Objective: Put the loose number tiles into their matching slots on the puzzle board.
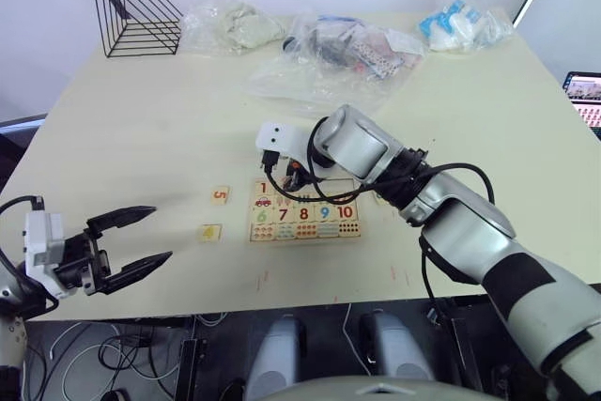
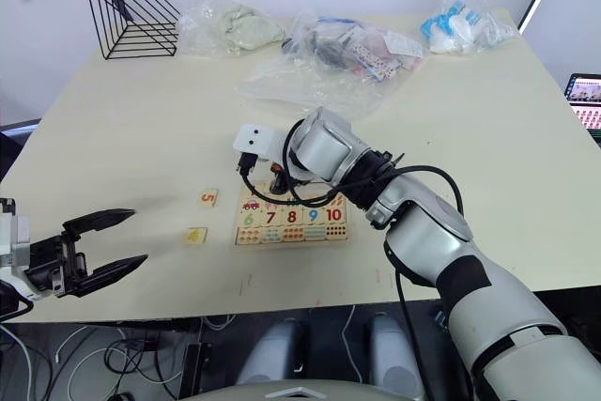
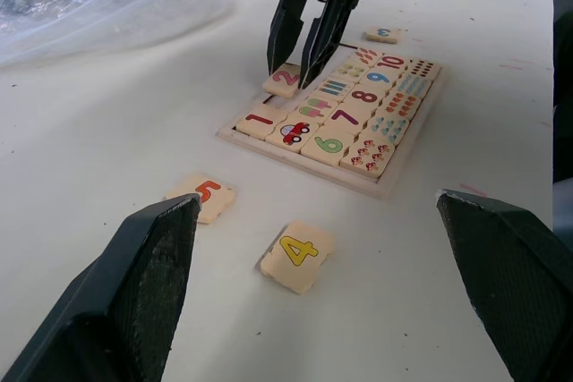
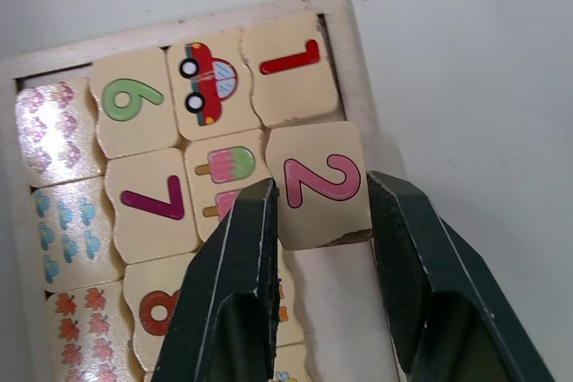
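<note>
The puzzle board lies near the table's front middle, with tile 1 seated in its top row and tiles 6 to 10 below. My right gripper is shut on tile 2, holding it tilted over the slot beside tile 1, partly on the rim. Left of the board, tile 5 and tile 4 lie loose on the table. Tile 3 lies just beyond the board's right end. Close to tiles 4 and 5, my left gripper hovers wide open and empty at the near left.
A black wire rack stands at the back left. Clear plastic bags with small items lie across the back of the table. A laptop screen shows at the right edge. Tiles 5 and 4 lie left of the board.
</note>
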